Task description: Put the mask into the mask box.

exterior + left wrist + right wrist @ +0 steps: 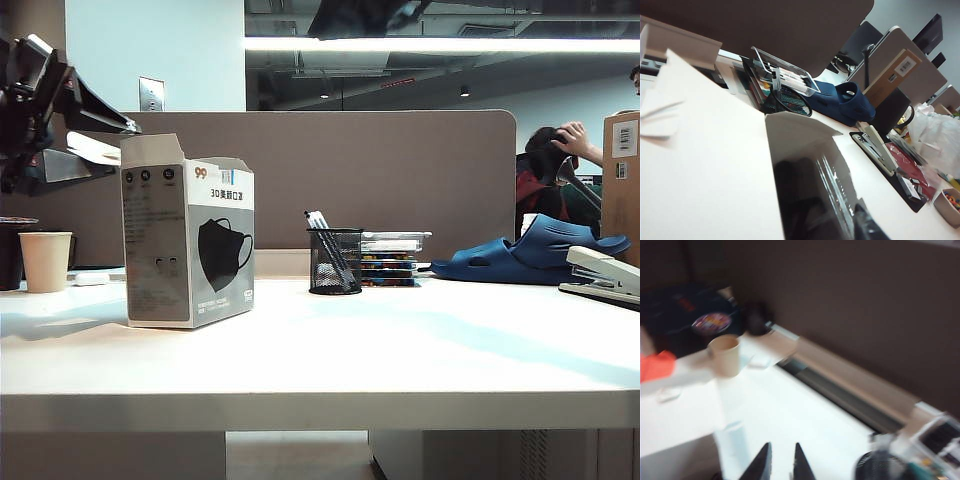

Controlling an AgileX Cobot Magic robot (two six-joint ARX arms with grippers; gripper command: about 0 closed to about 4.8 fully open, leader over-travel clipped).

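the left pincer (75, 150) hangs at the far left of the exterior view, just above and beside the open top of the box (190, 240). only dark arm parts and one pale piece show there, and its own wrist view catches a single dark tip at the edge, but it is part open.

the box stands upright on the bench (400, 350), flaps up, with a cup (45, 260) to its left. the left wrist view looks sideways across its top: past a raised flap, a dark glossy shape shows, which i take to be the box's own outer side. no loose mask shows anywhere on the bench.

judged from that, the step in hand is opening the box's flap, at or near its end. the next move calls for drawing the left pincer back to the left, clear of the flaps, without tipping the box.

further right stands a pen holder (334, 260). the right pincer (780, 465) shows, dark and blurred, at the top edge of the exterior view. in its blurred wrist view it hovers over bare bench, all but pressed together, pinching nothing.
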